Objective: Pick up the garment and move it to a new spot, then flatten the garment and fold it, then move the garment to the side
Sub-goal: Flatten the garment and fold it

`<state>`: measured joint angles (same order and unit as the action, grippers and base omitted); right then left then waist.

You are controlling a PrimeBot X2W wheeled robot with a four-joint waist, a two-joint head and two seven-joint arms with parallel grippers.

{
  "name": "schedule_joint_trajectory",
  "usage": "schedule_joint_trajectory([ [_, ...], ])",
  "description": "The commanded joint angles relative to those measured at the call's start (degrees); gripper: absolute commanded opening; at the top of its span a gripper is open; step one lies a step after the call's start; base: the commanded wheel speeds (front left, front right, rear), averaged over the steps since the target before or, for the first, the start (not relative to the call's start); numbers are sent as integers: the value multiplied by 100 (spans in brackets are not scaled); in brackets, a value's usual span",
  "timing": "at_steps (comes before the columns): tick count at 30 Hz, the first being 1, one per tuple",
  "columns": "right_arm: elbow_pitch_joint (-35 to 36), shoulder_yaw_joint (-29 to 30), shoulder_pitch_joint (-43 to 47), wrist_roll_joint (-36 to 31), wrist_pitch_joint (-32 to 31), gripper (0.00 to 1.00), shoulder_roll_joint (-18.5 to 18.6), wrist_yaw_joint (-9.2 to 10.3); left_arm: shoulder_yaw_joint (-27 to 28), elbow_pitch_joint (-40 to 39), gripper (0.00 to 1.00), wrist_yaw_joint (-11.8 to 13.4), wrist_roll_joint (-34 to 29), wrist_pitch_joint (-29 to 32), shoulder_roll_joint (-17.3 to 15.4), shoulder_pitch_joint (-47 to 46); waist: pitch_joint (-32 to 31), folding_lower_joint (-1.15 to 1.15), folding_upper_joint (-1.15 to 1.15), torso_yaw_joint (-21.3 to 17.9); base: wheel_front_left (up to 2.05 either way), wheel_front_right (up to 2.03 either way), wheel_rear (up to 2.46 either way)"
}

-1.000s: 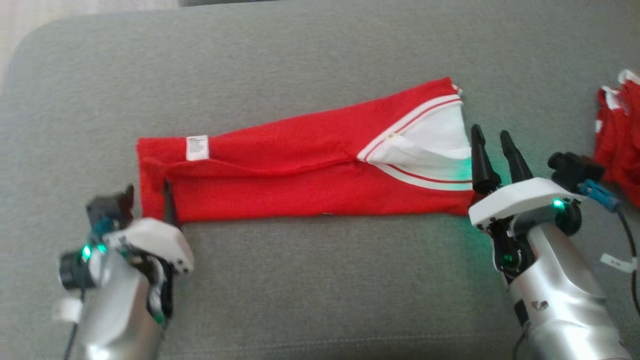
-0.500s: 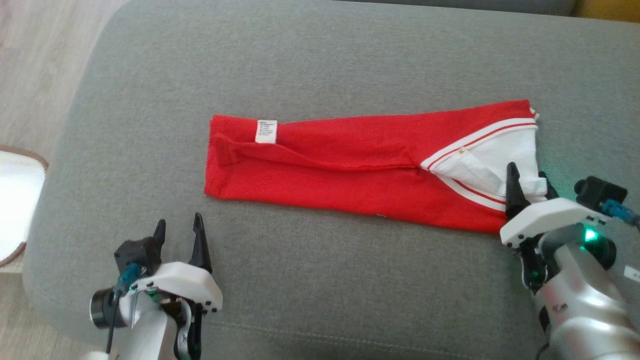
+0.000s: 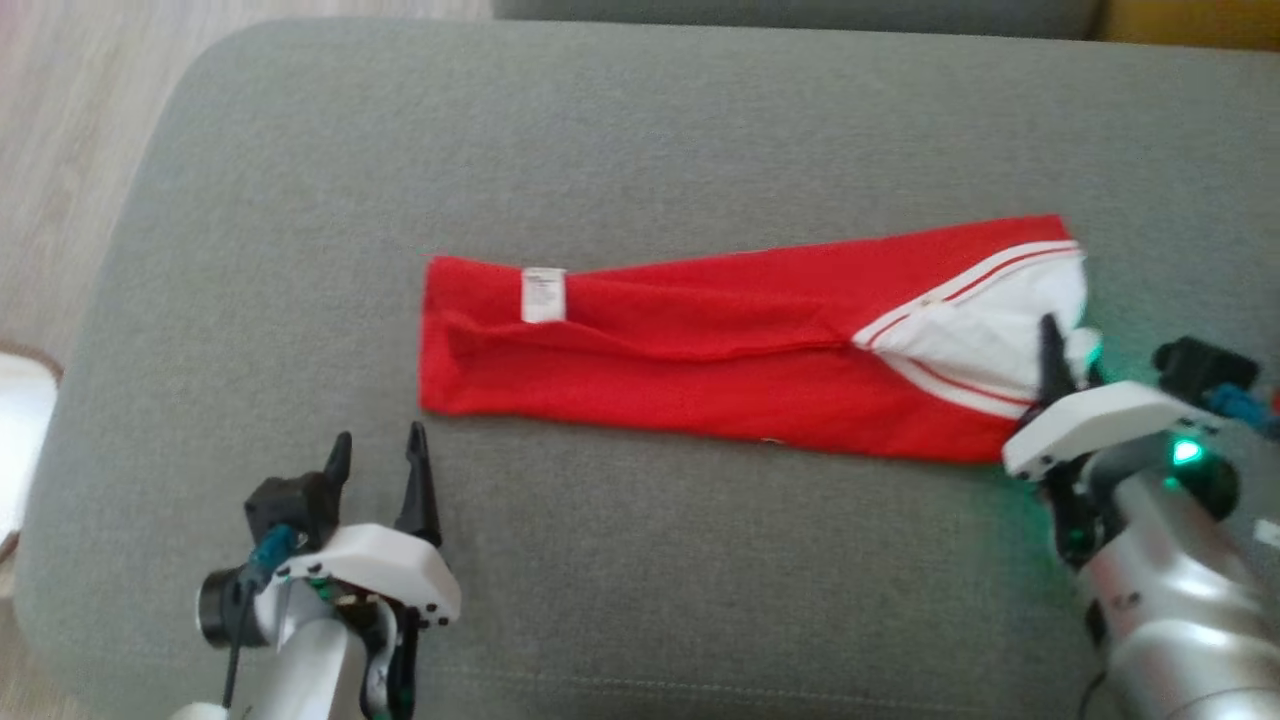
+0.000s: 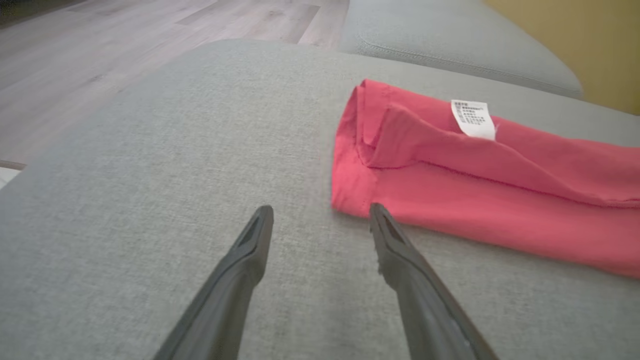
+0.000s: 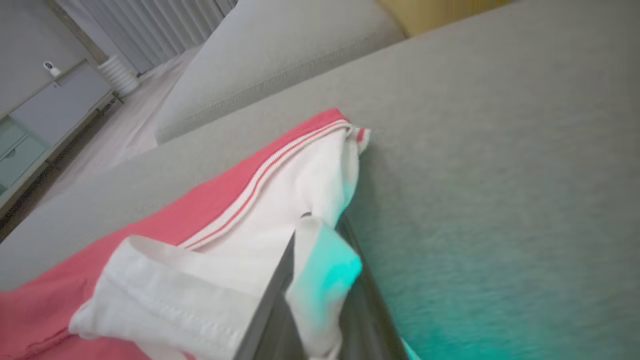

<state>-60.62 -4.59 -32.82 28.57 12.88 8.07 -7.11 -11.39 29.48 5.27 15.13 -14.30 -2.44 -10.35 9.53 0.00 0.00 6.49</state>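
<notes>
Two ends govern the coming fold: the garment (image 3: 700,370) lies as a long strip across the middle of the cushion (image 3: 640,140), long axis running from left edge to right edge. The right gripper (image 3: 1068,350) is clamped on its white end. The left gripper (image 3: 379,437), jaws apart, sits just beside the strip's near-left corner, not touching.

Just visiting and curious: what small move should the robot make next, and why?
Probably lift the garment's white end with the right fingers and fold it over to the left. The left fingers stand open just short of the near left corner, while the right fingers pinch the white collar end, so that is the end ready to move.
</notes>
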Motion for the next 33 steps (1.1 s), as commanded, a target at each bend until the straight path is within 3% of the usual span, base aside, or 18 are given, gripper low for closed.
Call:
schedule_joint_trajectory([
  [1, 323, -23, -116, 46, 143, 0, 205, -37, 65, -207, 100, 7, 68, -70, -44, -122, -106, 0, 0, -151, 0, 0, 0],
  [5, 796, -135, -120, 70, 182, 0, 262, -37, -86, -232, 100, 51, 166, -70, -44, -109, -163, 0, 0, -231, 0, 0, 0],
  [9, 1577, -639, 25, 206, 167, 0, 122, -37, -281, -218, 100, 103, 294, -70, -44, -73, -225, 0, 0, -234, 0, 0, 0],
  [17, 2792, -1901, 389, 554, -473, 0, -138, -37, -664, -178, 100, 136, 465, -70, -44, -61, -213, 0, 0, 332, 0, 0, 0],
  [27, 2575, -2315, 137, 466, -705, 0, -387, -37, -1064, -153, 100, 225, 676, -70, -44, -69, -52, 0, 0, 1533, 0, 0, 0],
  [32, 2188, -2469, -166, 468, -654, 0, -492, -37, -1199, -139, 100, 249, 751, -70, -44, -59, -28, 0, 0, 1854, 0, 0, 0],
  [33, 2133, -2505, -218, 518, -613, 12, -503, -37, -1227, -134, 100, 257, 764, -70, -44, -62, -33, 0, 0, 1879, 0, 0, 0],
])
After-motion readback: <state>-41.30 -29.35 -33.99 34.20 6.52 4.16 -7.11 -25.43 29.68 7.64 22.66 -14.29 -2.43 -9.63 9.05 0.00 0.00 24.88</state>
